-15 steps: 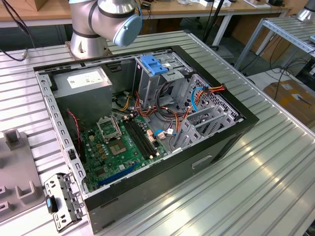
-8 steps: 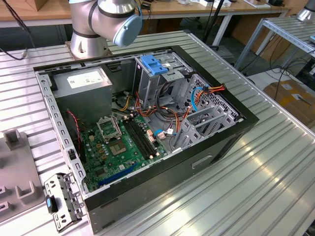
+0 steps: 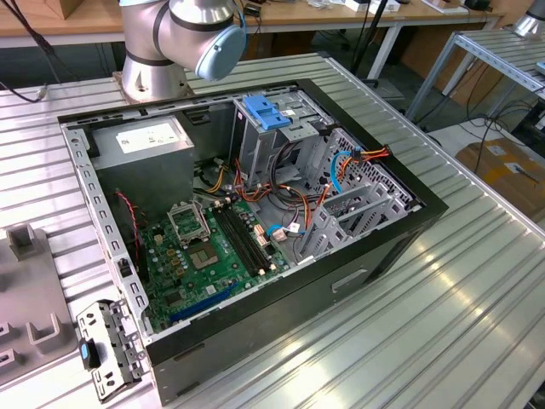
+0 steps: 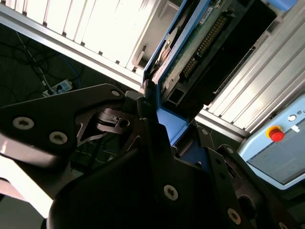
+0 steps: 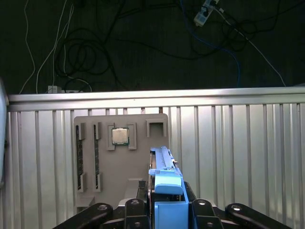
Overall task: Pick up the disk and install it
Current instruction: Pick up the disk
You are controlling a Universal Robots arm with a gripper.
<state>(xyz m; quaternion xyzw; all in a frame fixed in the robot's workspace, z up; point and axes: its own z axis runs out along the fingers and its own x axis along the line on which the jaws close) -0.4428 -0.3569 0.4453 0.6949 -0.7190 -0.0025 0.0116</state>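
We see the arm (image 3: 162, 51) toward the exterior view's far left: fat silver-grey cylinders, one joint closed by a round pale blue cap (image 3: 223, 49). In both wrist views the gripper (image 4: 164, 119) (image 5: 164, 195) is matte black, built of flat angular link plates dotted with round silver screw heads (image 4: 23, 123) and rounded knuckles around dark pivot pins (image 5: 100, 208).

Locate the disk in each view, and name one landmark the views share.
First wrist view: the disk, edge-on in the gripper, with the grey tray behind it.
Second wrist view: the disk clamped in the gripper, circuit side showing.
Exterior view: the grey tray lies at the exterior view's left edge.
Shared landmark: the grey tray.
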